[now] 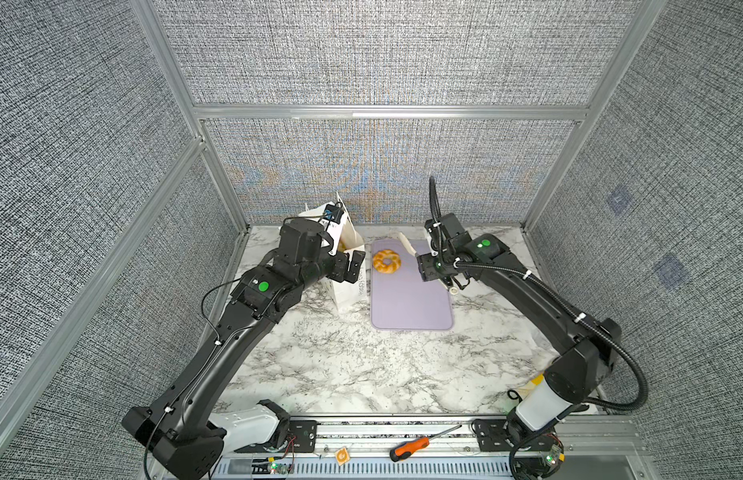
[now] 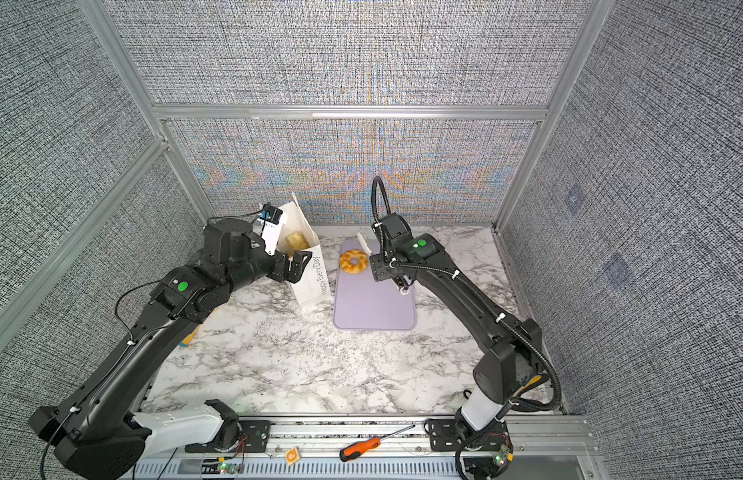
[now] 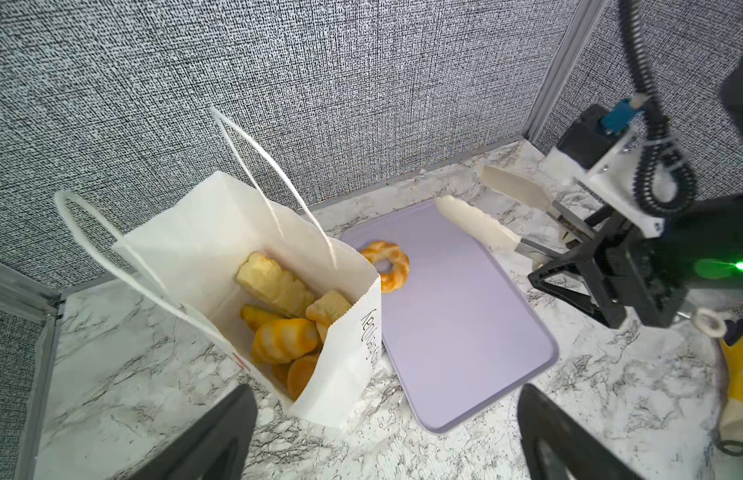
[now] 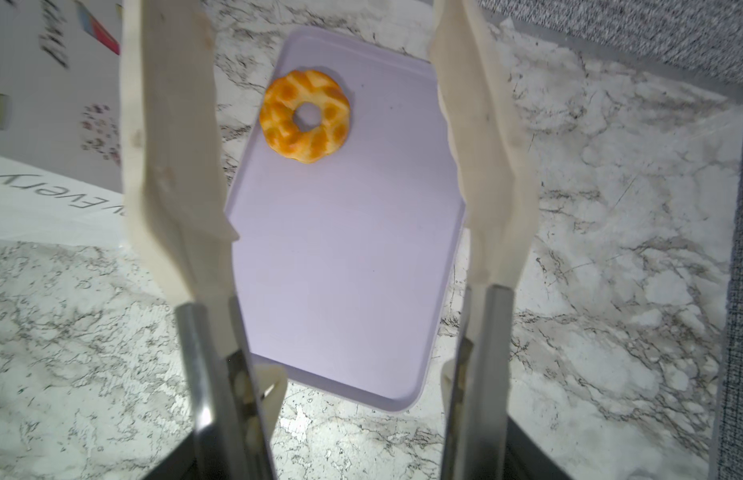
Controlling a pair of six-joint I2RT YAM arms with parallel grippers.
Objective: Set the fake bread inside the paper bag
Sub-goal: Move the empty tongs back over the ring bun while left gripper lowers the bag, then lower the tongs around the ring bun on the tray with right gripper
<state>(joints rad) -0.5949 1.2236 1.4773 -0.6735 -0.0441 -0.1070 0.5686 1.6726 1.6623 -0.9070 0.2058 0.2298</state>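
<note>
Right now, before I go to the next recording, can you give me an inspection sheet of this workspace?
Surface: marble-look table, lilac tray on it.
Job's things: paper bag upright, open, several breads inside; one ring bread lies on the tray.
Clutter: screwdriver on the front rail; yellow glove on the table.
Grippers: left gripper open, empty, near the bag; right gripper holds tongs, spread, nothing between them.
Cables: ribbed hose on the right arm, thin wire on the left; neither touches the bread.
Surroundings: grey panels in metal frame.
</note>
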